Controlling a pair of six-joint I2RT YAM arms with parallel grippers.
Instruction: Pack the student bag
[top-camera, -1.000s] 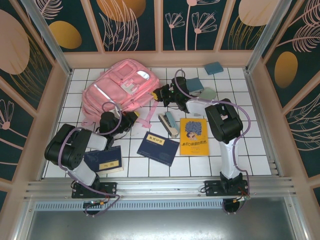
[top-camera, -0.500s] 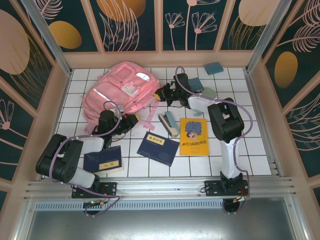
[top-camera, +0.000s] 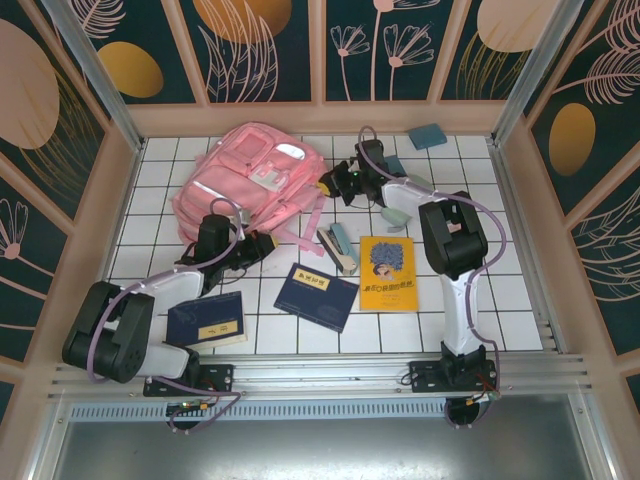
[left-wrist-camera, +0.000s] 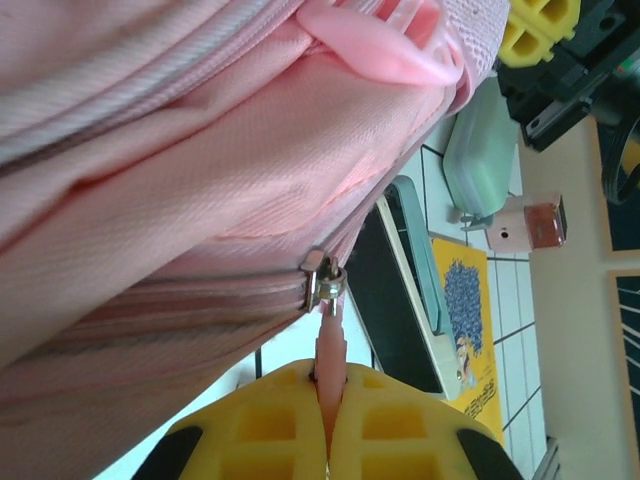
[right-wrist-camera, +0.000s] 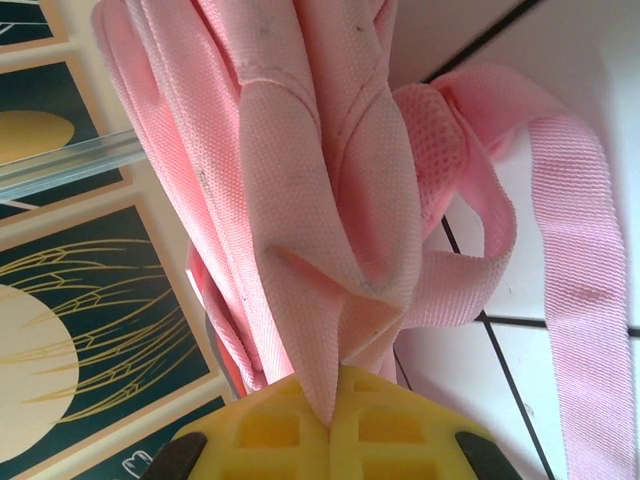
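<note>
Overhead view: the pink student bag (top-camera: 245, 180) lies flat on a white tiled table (top-camera: 500, 300), in the upper left of centre. Two robot arms reach to it from the bottom of the frame.

The left gripper (top-camera: 262, 243) sits at the bag's lower right edge. In the left wrist view its yellow fingers (left-wrist-camera: 270, 420) are pressed together on a pink zipper pull (left-wrist-camera: 328, 340), which hangs from a metal slider (left-wrist-camera: 322, 278) on a closed zipper seam.

The right gripper (top-camera: 335, 183) is at the bag's right edge, near the straps. In the right wrist view it (right-wrist-camera: 330, 400) is clamped on a fabric fold (right-wrist-camera: 320, 250) of the bag, and a loose pink strap (right-wrist-camera: 580, 250) trails to the right.

The step in hand appears to be opening the zipper. To do it well, the left gripper should draw the pull along the line of the seam, not away from it. The right gripper should hold the fabric taut against that pull so the bag does not slide or bunch.

Pose: the left arm lies low and stretched from the lower left towards the upper right. The right arm rises from the lower right, bends at the elbow, and its forearm reaches to the upper left.

A yellow book (top-camera: 388, 272) and a dark blue book (top-camera: 316, 296) lie on the tiles below the bag, unpacked.
</note>
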